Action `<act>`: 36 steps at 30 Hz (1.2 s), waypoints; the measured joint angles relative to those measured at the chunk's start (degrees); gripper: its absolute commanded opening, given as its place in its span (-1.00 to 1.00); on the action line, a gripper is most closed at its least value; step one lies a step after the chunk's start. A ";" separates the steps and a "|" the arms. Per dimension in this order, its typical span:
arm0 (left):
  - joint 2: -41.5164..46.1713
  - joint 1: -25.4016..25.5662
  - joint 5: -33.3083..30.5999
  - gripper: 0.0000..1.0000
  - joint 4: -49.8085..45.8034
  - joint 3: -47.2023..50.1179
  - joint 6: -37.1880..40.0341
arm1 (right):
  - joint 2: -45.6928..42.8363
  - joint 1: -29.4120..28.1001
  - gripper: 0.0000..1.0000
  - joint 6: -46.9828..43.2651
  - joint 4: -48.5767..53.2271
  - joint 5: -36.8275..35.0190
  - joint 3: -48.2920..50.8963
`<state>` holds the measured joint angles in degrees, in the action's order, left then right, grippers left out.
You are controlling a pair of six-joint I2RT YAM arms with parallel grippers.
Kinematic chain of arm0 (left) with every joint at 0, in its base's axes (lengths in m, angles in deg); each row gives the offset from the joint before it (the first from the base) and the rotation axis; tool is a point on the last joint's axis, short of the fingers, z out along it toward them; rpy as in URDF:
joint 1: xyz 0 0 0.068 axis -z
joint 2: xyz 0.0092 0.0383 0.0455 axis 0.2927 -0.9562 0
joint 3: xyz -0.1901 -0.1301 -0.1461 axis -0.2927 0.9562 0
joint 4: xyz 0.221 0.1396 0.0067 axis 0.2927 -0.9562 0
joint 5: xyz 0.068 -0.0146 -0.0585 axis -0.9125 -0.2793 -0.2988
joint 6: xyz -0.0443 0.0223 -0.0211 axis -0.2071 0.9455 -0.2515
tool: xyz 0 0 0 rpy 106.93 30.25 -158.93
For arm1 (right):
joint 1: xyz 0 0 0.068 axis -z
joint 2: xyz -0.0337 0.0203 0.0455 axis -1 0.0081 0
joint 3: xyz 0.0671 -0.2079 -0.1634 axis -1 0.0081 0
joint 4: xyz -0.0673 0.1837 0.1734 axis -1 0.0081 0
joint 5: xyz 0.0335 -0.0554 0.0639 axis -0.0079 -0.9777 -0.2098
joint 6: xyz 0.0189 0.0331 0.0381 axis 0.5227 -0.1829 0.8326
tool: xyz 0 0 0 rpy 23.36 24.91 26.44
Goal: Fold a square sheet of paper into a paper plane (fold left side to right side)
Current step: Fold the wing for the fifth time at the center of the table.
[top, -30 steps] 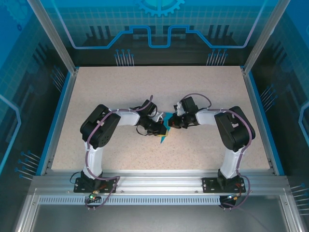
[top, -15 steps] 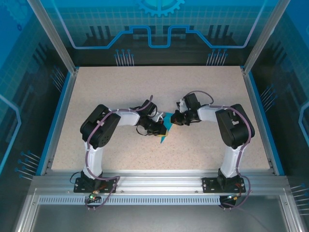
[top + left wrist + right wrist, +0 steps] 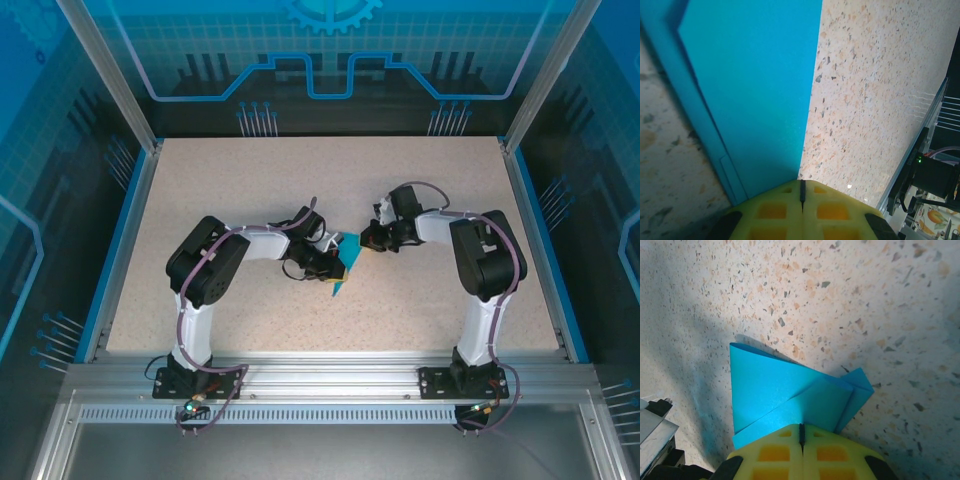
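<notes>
Paper [image 3: 342, 265], thin, teal-blue and already creased into a pointed shape with layered flaps, lies mid-table between the two claws. Its long axis runs from a far end under the right claw [image 3: 366, 243] to a sharp tip pointing toward the arm bases. The left claw [image 3: 327, 264] touches its left edge, nearer that tip; both claws have yellow gridded pads [image 3: 775, 452] pressed together to a hairline seam at the paper's edge, though whether a layer is caught between them I cannot tell.
</notes>
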<state>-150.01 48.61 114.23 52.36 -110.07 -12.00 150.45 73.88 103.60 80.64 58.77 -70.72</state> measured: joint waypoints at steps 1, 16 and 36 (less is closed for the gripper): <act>0.00 0.00 0.00 -1.00 0.02 0.00 0.02 | 0.24 0.22 -1.00 -0.02 0.26 0.28 -0.28; 0.22 -0.09 -0.20 -1.00 1.09 0.52 0.24 | 3.15 4.59 -1.00 -1.75 1.90 1.42 -4.44; 0.76 -0.15 -0.26 -1.00 1.16 1.16 0.22 | -0.33 9.81 -1.00 -2.75 3.87 0.72 -6.08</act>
<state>-149.25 48.46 113.97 53.51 -108.91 -11.78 150.12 83.69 100.85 84.51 59.49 -76.79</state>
